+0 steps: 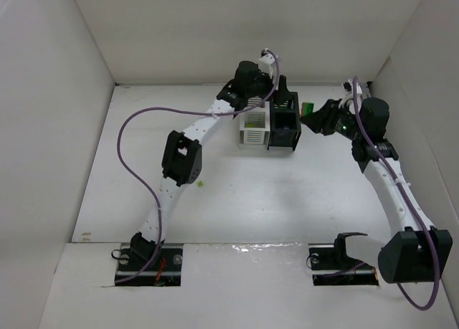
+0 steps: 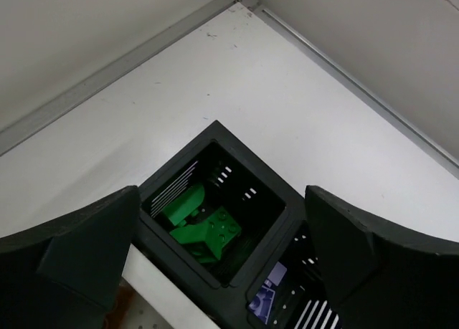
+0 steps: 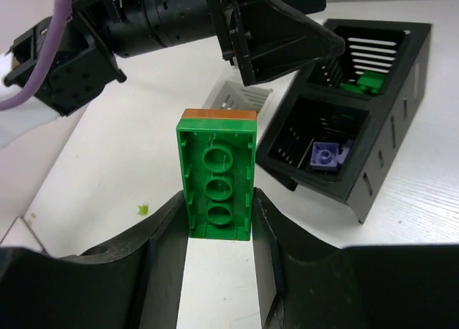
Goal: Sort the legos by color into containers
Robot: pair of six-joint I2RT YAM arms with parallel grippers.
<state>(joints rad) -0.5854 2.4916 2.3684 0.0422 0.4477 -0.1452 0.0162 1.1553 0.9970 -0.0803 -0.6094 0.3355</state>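
A green plastic lego brick [image 3: 217, 175], an orange-brown one [image 3: 219, 113] on its end, is clamped in the right fingers [image 3: 161, 232] beside the slatted black cube bins [image 3: 387, 150] near the surface's [image 1: 287, 193] far edge. Left fingers [image 2: 79, 250] hang wide apart over green bricks [image 2: 204, 225] in one bin.

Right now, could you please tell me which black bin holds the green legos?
The far black bin: green legos lie in it, whereas the near black bin holds lavender legos.

The left gripper [image 2: 222, 214] has two black fingers [image 2: 79, 250], wide apart at 8 and 4 o'clock. Between them, at 6 o'clock, a black bin [image 2: 179, 157] holds green legos [image 2: 204, 229]. At 5 o'clock, another black bin [image 2: 290, 244] holds a purple brick [image 2: 267, 293].
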